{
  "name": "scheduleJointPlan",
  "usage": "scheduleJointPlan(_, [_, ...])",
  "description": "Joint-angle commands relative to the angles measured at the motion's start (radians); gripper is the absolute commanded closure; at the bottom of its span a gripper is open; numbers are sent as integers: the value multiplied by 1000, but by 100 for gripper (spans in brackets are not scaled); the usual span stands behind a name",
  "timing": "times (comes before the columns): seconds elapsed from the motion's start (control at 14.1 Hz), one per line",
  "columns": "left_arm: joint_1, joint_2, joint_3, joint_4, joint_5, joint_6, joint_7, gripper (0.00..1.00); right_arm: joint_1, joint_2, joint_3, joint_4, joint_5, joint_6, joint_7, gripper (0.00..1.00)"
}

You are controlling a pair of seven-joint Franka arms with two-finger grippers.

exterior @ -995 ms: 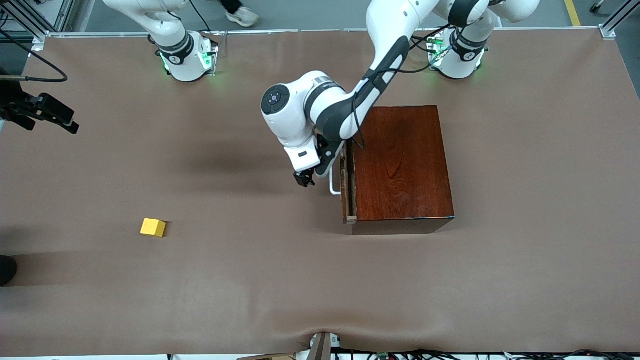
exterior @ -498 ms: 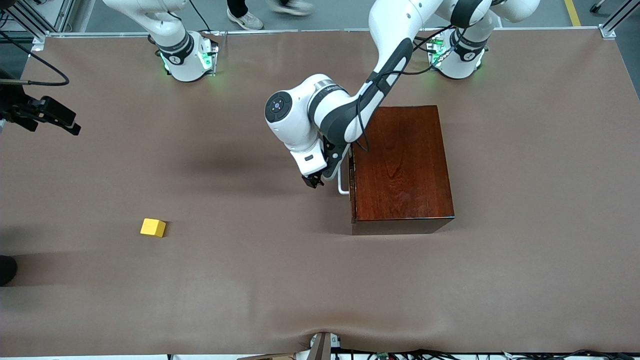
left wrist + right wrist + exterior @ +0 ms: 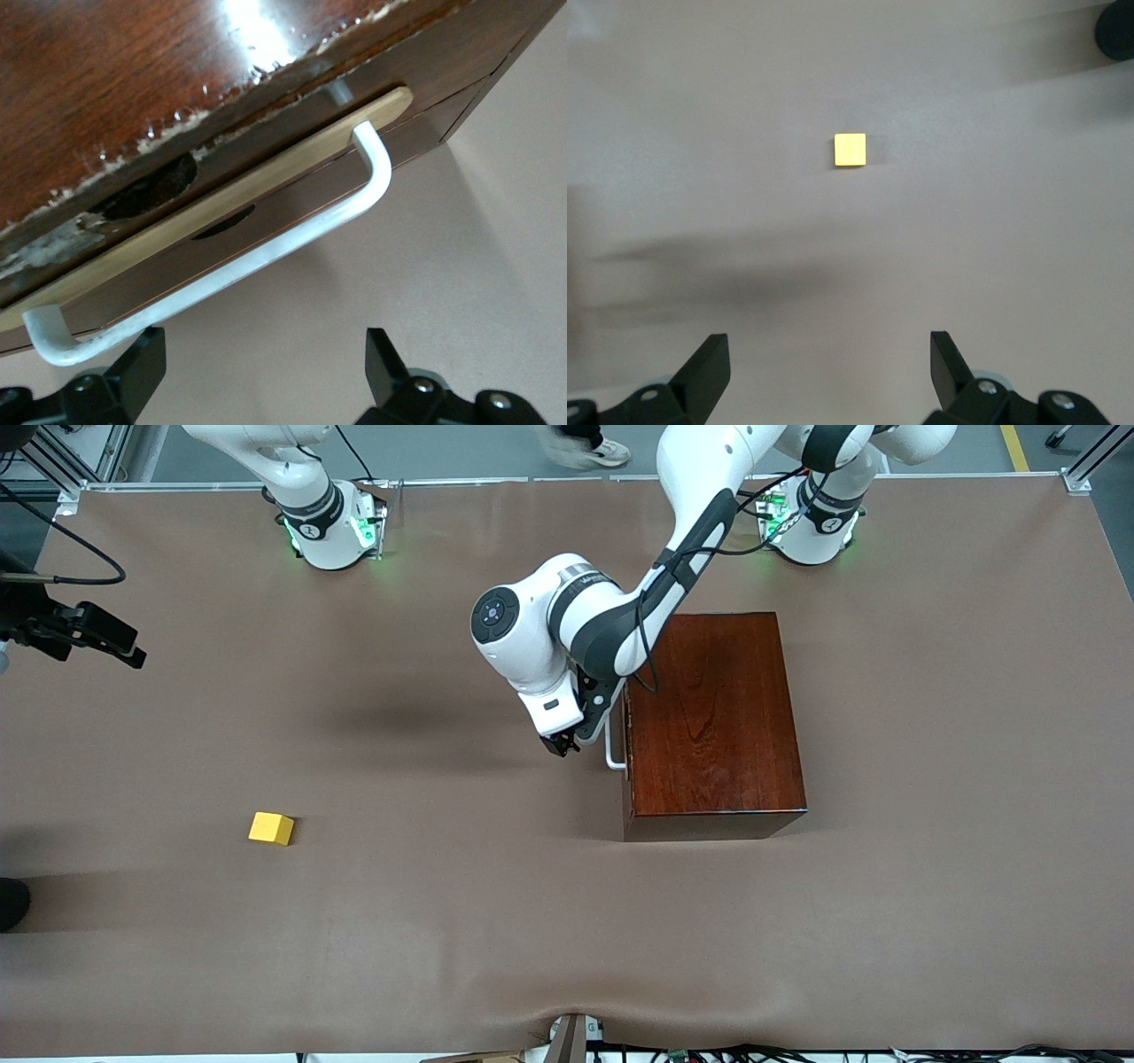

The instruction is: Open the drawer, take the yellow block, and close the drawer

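brown table [image 3: 930, 921], grey floor [image 3: 532, 452]

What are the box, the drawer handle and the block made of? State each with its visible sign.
Box: glossy reddish-brown wood, by its grain and glare, with the finish chipped along one edge.
Drawer handle: white bar, perhaps painted metal, scuffed.
Yellow block: matte, evenly yellow; plastic or painted wood, unclear.

My left jaws [image 3: 562, 746] stood spread just in front of the drawer [image 3: 221, 212], its handle [image 3: 613, 744] apart from them, the drawer pushed into its box [image 3: 713, 722]. The block [image 3: 271, 828] lay on the table [image 3: 443, 921], well apart toward my right arm's end, under my right jaws [image 3: 828, 376].
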Motion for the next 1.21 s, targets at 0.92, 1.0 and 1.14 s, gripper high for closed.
scheduleJointPlan(0.92, [142,-342,-10,-27,-45,-51,353,0,2,-4,7,-6,6,4,10,0])
scheduleJointPlan(1.0, [174,-370,-10,-27,-68,-73,419,0,2,-4,7,-6,6,3,10,0])
scheduleJointPlan(1.14, [241,-425,-10,-27,-99,-125,564,0,2,-4,7,-8,6,3,10,0])
